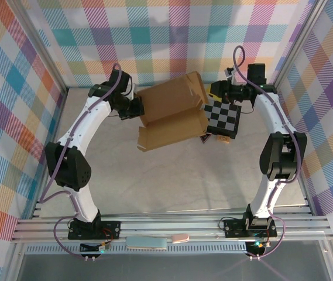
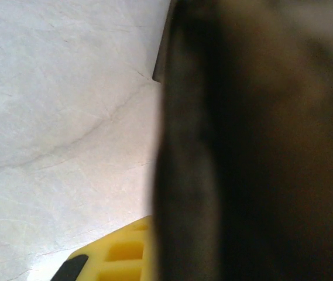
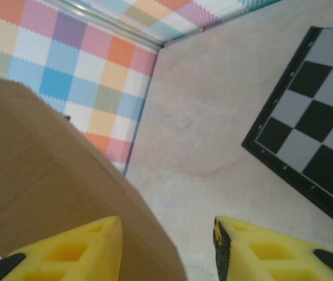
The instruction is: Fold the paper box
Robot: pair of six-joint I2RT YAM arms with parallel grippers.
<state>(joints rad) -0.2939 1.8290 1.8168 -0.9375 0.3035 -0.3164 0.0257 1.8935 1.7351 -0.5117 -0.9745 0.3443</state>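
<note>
A pale marbled table (image 1: 172,181) is seen nearest. Beyond it, at the centre, the plain brown paper box (image 1: 172,117) is held tilted, with flaps partly raised. Its left edge is gripped by the left pincer (image 1: 134,109), whose jaws are closed on the cardboard. At the box's far right corner the right pincer (image 3: 167,237) is spread partway, with a cardboard edge beyond its yellow fingers (image 3: 254,252). A black-and-grey checkered board (image 1: 223,115) lies just right of the box. Plaid walls (image 1: 154,35) are seen farthest back.
</note>
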